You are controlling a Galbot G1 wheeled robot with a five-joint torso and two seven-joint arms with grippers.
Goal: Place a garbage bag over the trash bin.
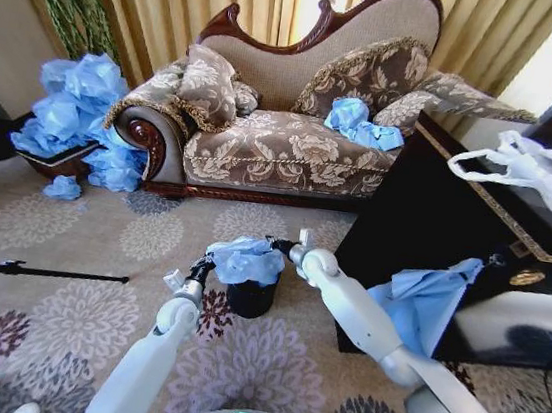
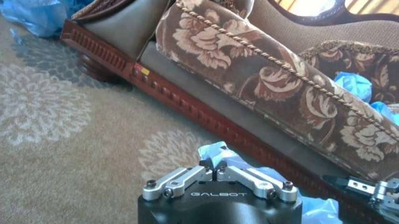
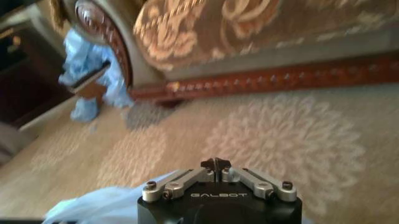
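Observation:
The small black trash bin (image 1: 250,297) stands on the carpet just in front of me. The crinkly light-blue garbage bag (image 1: 246,260) lies bunched over its top and hides the rim. My left gripper (image 1: 201,269) is at the bag's left edge, shut on a fold of the garbage bag (image 2: 214,152) that sticks out past its fingertips (image 2: 206,166). At the bag's right edge my right gripper (image 1: 280,247) has its fingers (image 3: 212,166) shut, with nothing showing between them. Part of the garbage bag (image 3: 100,205) lies below and beside it.
A patterned sofa (image 1: 283,147) stands behind the bin, with blue bags (image 1: 362,124) on its seat. A heap of blue bags (image 1: 75,116) is at its left end. To the right, a black table (image 1: 426,215) holds a white plastic bag (image 1: 533,168); another blue bag (image 1: 426,300) hangs off it. A black rod (image 1: 36,270) lies left.

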